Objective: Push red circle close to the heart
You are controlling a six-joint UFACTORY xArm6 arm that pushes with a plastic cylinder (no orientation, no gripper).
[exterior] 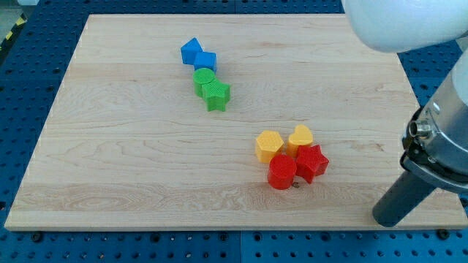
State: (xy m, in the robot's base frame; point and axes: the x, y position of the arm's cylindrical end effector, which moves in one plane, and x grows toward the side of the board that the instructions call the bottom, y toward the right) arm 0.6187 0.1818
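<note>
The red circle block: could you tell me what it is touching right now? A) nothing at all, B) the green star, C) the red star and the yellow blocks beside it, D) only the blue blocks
C: the red circle sits packed in the cluster against the red star, with the yellow hexagon and yellow heart just above it.

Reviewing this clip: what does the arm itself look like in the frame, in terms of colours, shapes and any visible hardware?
A large white rounded housing fills the view's top right corner. Below it sits a grey cylindrical section ringed by a black collar with a small silver screw. From the collar a straight dark rod runs down; my tip is blunt and plain. No cables or markings are visible.
</note>
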